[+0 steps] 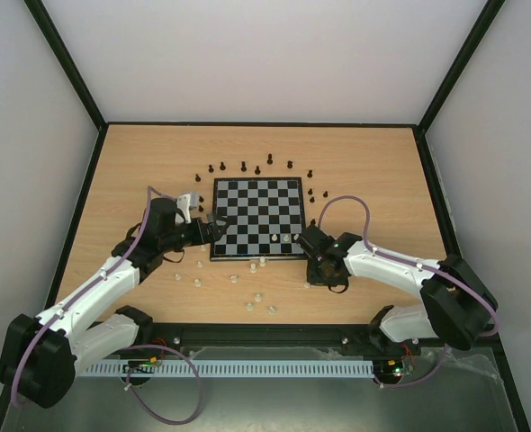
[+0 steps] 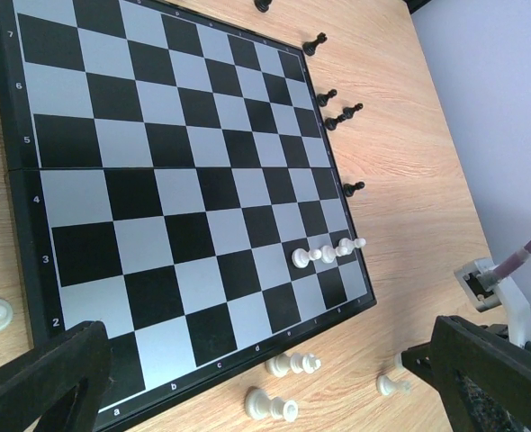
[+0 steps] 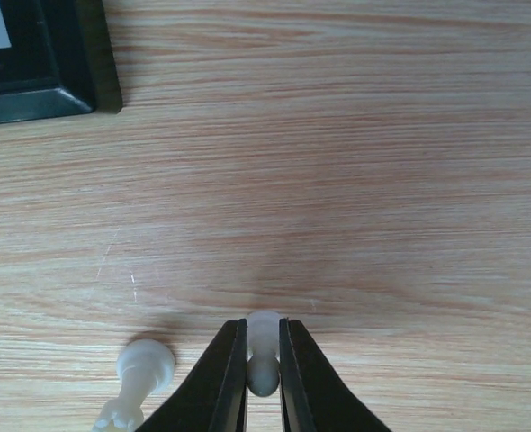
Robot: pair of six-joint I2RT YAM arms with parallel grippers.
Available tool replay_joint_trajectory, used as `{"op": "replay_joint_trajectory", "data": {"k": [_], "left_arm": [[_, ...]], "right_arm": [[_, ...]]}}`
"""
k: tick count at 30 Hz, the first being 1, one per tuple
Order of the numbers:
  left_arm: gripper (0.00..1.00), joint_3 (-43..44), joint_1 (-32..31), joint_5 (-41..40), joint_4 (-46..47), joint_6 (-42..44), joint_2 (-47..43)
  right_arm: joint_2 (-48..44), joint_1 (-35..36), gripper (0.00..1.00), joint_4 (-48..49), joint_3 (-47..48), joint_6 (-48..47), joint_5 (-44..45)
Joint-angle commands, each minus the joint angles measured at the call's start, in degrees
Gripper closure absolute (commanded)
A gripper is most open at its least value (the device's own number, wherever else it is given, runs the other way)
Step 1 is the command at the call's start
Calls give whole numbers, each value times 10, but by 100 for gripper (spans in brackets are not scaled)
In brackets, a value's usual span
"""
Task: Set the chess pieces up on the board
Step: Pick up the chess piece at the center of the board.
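Right gripper [image 3: 264, 326] is pinching a white piece [image 3: 264, 337] between nearly closed fingers, low at the table [image 3: 337, 180] just off the board [image 3: 31, 81]; another white [image 3: 141, 373] is lying beside it. Left gripper [image 2: 270, 382] is hanging wide open, holding nothing, by the board's near left edge. Setup is barely getting going: a few whites [image 1: 286, 238] are sitting at the board's near right corner, other whites [image 1: 252, 292] are lying loose on the table, and the blacks [image 1: 244, 166] are all waiting around the far, right and left sides.
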Motion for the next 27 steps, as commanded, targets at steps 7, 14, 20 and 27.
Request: {"op": "replay_joint_trajectory", "data": {"k": [7,14,20,27], "left_arm": [[1,-4,-4,2,7,-2,1],[1,17,-13,-6,-7,-2,7],[1,34,-20,-12,-31,-1,-9],[1,36,-18,-75,-70,2,-70]], "right_arm": [[-11,3,98,-39,11,4,13],[-22,4,97,-121,125,-18,52],[28,2,97,-142,238,-54,67],[141,2,97,-139,367,-131,33]]}}
